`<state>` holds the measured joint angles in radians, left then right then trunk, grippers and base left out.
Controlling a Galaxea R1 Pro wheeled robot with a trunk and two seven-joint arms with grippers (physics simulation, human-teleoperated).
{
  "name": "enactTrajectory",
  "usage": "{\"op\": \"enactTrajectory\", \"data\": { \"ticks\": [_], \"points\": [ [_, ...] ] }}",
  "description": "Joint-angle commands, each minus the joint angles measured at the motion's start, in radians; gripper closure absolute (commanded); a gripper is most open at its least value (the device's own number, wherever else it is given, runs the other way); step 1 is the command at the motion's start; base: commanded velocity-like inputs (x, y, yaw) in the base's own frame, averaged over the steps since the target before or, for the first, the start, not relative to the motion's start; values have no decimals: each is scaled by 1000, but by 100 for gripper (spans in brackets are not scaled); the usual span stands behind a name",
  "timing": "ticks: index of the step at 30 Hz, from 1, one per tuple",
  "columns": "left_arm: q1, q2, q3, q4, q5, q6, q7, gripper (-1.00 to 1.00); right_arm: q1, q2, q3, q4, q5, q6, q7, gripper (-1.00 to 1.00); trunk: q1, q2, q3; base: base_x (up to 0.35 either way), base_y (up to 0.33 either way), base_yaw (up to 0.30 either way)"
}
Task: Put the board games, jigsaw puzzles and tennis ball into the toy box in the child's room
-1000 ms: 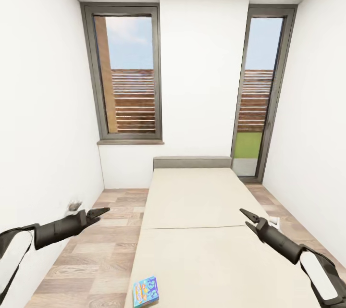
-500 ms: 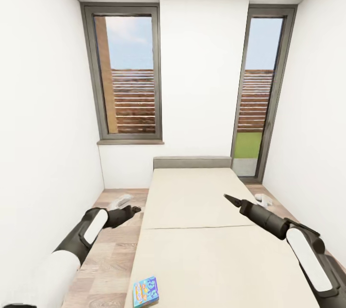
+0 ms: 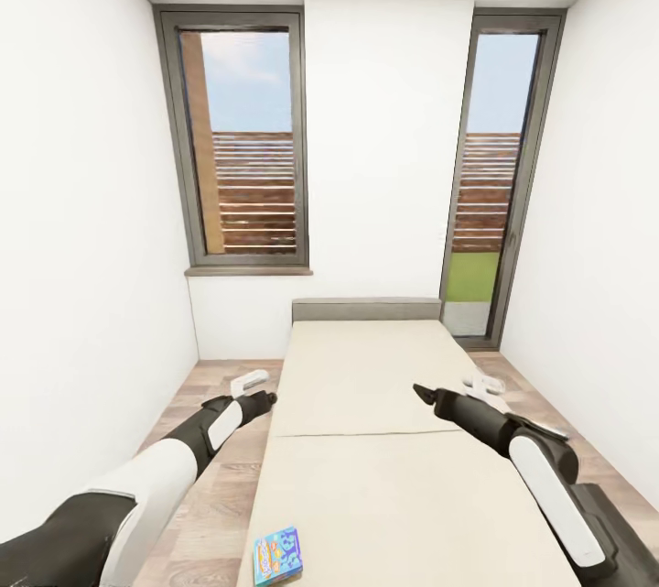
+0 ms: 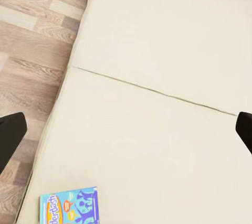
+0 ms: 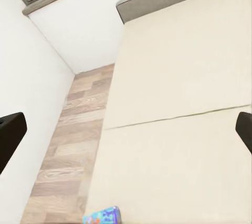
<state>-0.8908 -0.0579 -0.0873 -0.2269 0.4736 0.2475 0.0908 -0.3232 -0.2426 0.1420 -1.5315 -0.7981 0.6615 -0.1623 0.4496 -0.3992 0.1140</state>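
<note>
The small blue printed board game box (image 3: 277,556) lies flat at the near left edge of the low bed with the plain beige mattress (image 3: 384,385), close to the wood-plank floor (image 3: 197,495). Both arms are raised over the bed, well apart from the box. The left claw (image 3: 261,399) and right claw (image 3: 423,393) look released: in each wrist view the dark fingertips (image 4: 10,135) stand far apart and hold nothing. The risk I see: the box is thin and lies flat on a soft mattress, so a claw could push it over the edge to the floor.
</note>
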Motion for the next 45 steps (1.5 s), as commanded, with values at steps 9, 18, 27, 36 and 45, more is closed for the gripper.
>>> {"op": "enactTrajectory", "data": {
  "ticks": [9, 18, 27, 36, 45],
  "points": [
    [-1, -4, -11, 1, 2, -19, 13, -100, -1, 94, 58, -10, -9, 12, -206, -100, 0, -1, -1, 0, 0, 0],
    [-2, -5, -10, -4, -54, -26, 13, -100, -1, 108, 49, -19, -9, 33, -271, -100, 0, -1, -1, 0, 0, 0],
    [-2, -9, -8, -6, -65, -25, 19, -100, -1, 112, 60, -26, -9, 100, -451, -100, 0, -1, -1, 0, 0, 31],
    [-1, -10, -8, -8, -64, -18, 45, -100, -7, 155, 102, -43, -8, 150, -698, -100, 0, -1, -1, 0, 0, 4],
    [-2, -15, -8, -8, -65, -17, 49, -100, -4, 162, 103, -44, -10, 175, -673, -100, 0, -1, -2, 0, 0, -1]
  ]
}}
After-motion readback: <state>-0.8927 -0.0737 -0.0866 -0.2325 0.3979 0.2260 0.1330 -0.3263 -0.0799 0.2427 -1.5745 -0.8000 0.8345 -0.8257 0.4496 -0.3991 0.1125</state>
